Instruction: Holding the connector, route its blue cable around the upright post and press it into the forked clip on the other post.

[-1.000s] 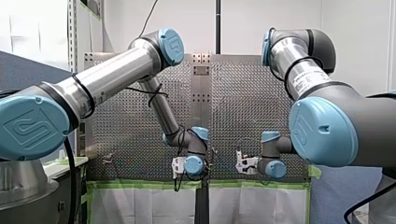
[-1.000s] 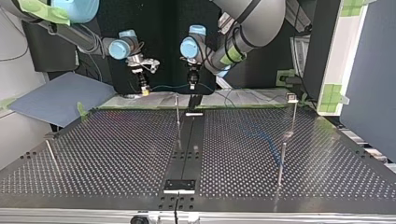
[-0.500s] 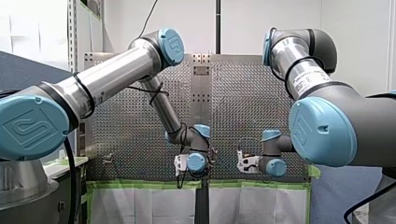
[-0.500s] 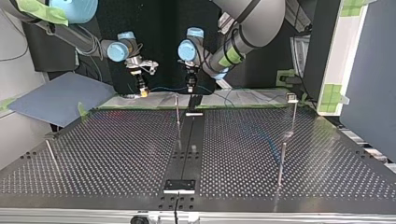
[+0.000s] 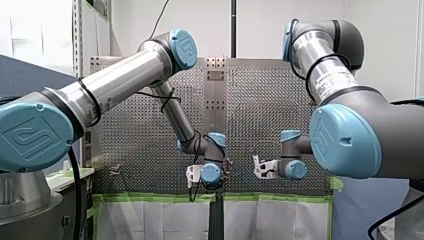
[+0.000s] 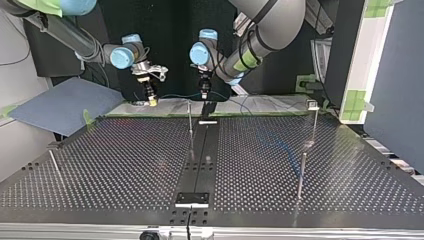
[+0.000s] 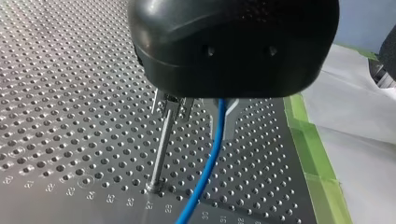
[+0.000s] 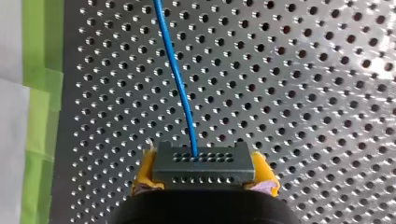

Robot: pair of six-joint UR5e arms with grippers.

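Connector clamped in right gripper, squeezed between yellow pads, over perforated table. Cable out of connector's face, running straight ahead of gripper across the holes, green tape alongside. Farther along, same cable threaded through left gripper: metal fingers nearly together, closed around the cable, cable dropping toward table. Post upright just beside the fingers, apart from cable, foot set in table. In top view: right gripper at ten o'clock of post's tip, left gripper close at one o'clock of it, cable strung between the two. Clip on its own stem at three o'clock, well apart from both grippers. Bare post at four o'clock, nearer that camera.
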